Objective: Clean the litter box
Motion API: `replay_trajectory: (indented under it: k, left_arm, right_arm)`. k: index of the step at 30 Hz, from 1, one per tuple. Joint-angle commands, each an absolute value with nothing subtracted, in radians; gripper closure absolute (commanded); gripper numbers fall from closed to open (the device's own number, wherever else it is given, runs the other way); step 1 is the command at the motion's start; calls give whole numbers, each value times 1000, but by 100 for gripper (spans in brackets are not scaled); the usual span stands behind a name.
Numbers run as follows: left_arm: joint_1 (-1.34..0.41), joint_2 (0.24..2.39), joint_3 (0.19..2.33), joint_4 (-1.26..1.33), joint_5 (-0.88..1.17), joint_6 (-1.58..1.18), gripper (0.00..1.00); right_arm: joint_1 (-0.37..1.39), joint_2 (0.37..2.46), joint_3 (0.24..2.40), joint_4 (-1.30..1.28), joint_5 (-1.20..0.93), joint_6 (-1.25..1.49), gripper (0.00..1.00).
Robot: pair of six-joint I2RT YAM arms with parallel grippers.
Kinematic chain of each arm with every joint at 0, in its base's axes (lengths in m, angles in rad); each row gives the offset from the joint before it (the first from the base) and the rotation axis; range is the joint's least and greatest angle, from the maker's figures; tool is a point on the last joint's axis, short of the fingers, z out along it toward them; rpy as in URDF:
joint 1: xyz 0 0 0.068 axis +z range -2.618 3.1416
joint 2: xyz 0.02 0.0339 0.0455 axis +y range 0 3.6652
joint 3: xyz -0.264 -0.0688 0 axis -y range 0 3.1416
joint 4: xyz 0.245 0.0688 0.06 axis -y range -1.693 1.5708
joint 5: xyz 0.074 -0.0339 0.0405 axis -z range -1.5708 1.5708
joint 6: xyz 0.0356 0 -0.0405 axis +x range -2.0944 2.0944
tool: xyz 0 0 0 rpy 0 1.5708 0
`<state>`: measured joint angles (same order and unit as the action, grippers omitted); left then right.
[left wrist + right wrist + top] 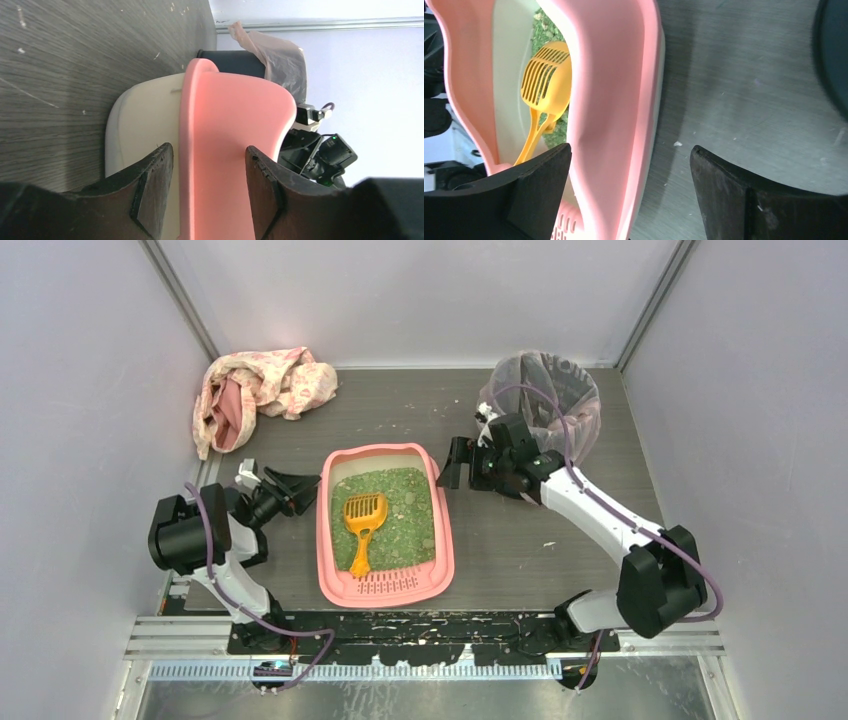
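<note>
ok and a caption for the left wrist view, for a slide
Left fingers open astride the pink litter box rim, bagged bin behind.

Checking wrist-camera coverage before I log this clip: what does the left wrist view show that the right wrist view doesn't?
Only the left wrist view: the translucent bag lining the bin, and part of the right arm. Only the right wrist view: the orange scoop lying on green granules. Both: the litter box rim, between the left gripper fingers in one and the right gripper fingers in the other, and the grey table.
</note>
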<state>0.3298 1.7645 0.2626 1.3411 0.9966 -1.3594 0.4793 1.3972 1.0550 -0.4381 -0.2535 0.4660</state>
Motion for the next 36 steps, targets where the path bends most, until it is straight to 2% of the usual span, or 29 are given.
replay_trajectory:
  k: [1, 7, 13, 19, 23, 30, 36]
  left_arm:
    - [335, 1695, 266, 1344, 1027, -1376, 45]
    - [334, 1621, 286, 1161, 1050, -1287, 46]
    - [334, 1528, 302, 998, 1054, -1219, 48]
    - [282, 1467, 319, 807, 1028, -1114, 58]
    - [258, 1465, 314, 787, 1013, -1098, 62]
    - [255, 1455, 303, 779, 1020, -1102, 67]
    - [252, 1440, 310, 741, 1016, -1095, 75]
  right_arm:
    - [460, 1314, 903, -204, -368, 601, 8]
    - [459, 1248, 724, -87, -464, 612, 11]
    - [459, 1205, 651, -54, -485, 631, 17]
    - [458, 1201, 586, -7, -511, 660, 21]
    - [458, 1206, 542, 34, -512, 674, 24]
    - [459, 1227, 496, 92, -526, 701, 34]
    - [459, 1278, 491, 144, -546, 719, 52]
